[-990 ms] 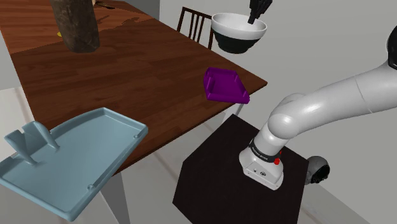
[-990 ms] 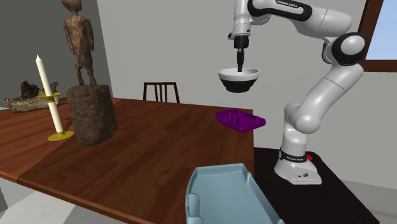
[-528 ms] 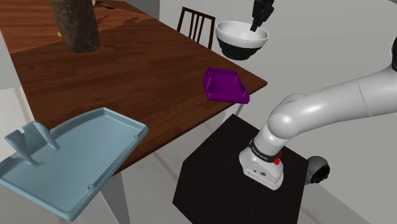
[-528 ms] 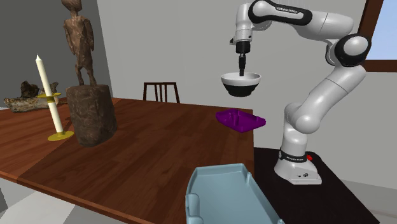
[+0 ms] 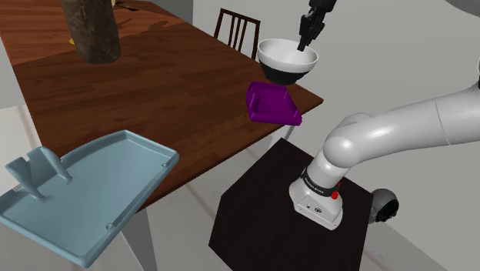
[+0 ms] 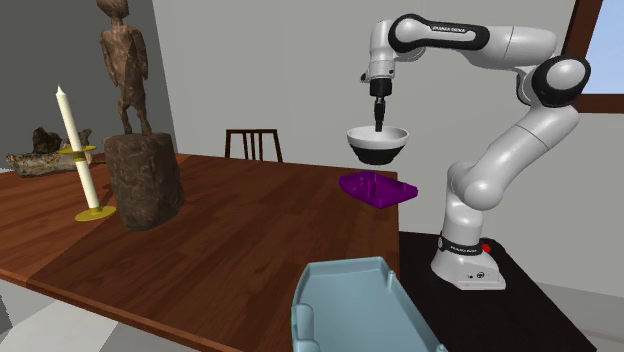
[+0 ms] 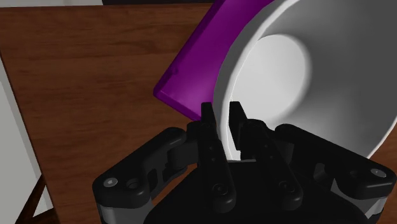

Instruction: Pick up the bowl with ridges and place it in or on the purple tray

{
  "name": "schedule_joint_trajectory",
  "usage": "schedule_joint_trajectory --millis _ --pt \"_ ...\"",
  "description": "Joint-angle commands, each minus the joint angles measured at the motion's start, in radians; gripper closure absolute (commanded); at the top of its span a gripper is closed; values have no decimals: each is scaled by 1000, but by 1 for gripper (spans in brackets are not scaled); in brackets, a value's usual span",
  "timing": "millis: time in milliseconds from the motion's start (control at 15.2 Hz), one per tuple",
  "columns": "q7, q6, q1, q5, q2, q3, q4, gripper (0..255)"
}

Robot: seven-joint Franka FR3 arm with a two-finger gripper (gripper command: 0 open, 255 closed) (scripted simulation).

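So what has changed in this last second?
The gripper, shut on the bowl at its rim, has lowered it toward the purple tray; it hangs above it, not yet released. The purple tray, blue tray, candle and wooden statue stayed put.

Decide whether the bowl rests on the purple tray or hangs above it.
Hangs above it: the gripper clasps the bowl by its rim, a gap showing above the purple tray.
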Motion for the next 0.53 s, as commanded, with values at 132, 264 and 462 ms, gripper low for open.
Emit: schedule_joint_trajectory --millis 132,264,462 --pt "-3 49 -5 -5 -20 -2 -68 255" --pt "-5 73 -7 -8 -29 -4 -101 255" --pt "-8 105 -10 -12 -39 -6 -144 255"
